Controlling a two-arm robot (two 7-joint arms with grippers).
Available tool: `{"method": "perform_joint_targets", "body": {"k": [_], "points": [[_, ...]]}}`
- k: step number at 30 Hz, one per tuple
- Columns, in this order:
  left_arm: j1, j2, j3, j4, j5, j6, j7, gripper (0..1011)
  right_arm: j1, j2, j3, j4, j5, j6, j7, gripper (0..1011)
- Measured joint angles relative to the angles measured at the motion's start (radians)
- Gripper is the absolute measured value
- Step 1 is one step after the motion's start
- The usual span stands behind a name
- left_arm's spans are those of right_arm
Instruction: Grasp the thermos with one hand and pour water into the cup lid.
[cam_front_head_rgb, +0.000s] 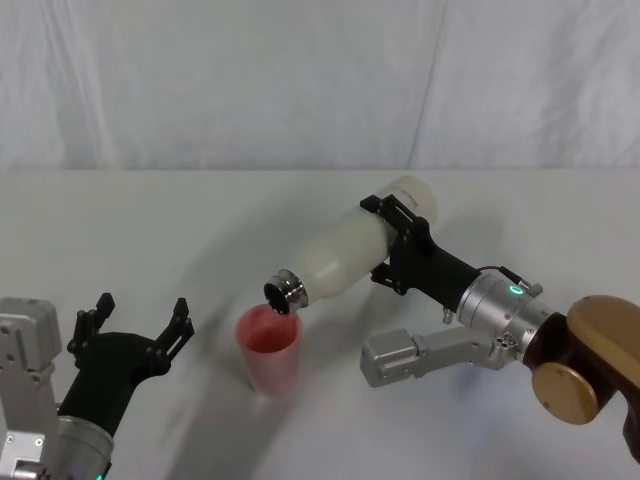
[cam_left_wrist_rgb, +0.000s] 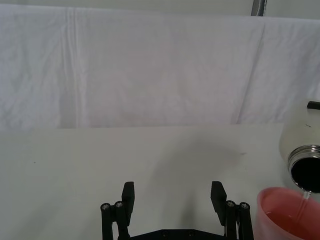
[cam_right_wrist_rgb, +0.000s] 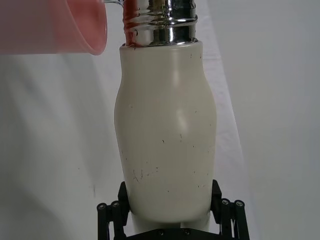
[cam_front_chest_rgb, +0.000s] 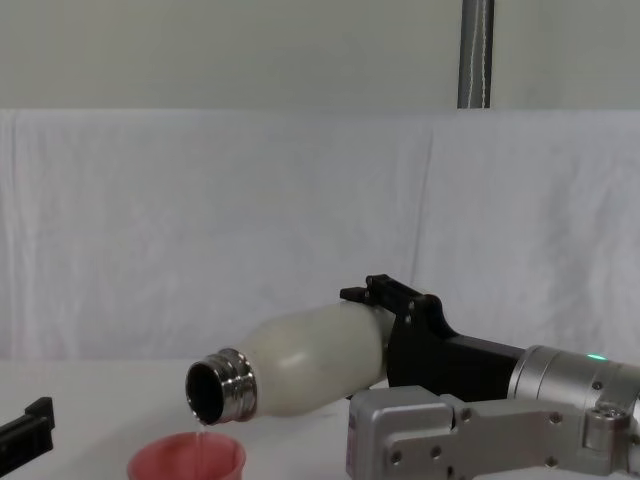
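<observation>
The cream-white thermos (cam_front_head_rgb: 350, 250) is tipped nearly on its side above the table, its steel neck (cam_front_head_rgb: 287, 291) pointing down over the pink cup lid (cam_front_head_rgb: 268, 343). My right gripper (cam_front_head_rgb: 398, 240) is shut on the thermos near its base. A thin stream of water (cam_left_wrist_rgb: 301, 202) runs from the open mouth into the cup lid (cam_left_wrist_rgb: 285, 215). From the chest view the thermos (cam_front_chest_rgb: 300, 360) hangs just above the cup lid (cam_front_chest_rgb: 187, 462). In the right wrist view the thermos (cam_right_wrist_rgb: 167, 135) sits between the fingers (cam_right_wrist_rgb: 227, 212). My left gripper (cam_front_head_rgb: 138, 325) rests open at the lower left, apart from the cup lid.
A white cloth hangs behind the table (cam_front_head_rgb: 150, 230) as a backdrop (cam_front_head_rgb: 300, 80). A grey pole (cam_front_chest_rgb: 477, 55) stands behind the backdrop. Bare table lies to the left of and behind the cup lid.
</observation>
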Motion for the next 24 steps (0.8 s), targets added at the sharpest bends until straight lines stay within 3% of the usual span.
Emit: {"method": "perform_joint_targets", "body": {"k": [24], "points": [[0.0, 0.0, 0.0, 0.0, 0.0, 0.0, 0.0, 1001, -0.002, 0.002, 0.001, 0.0, 0.001, 0.0, -0.001, 952]]}}
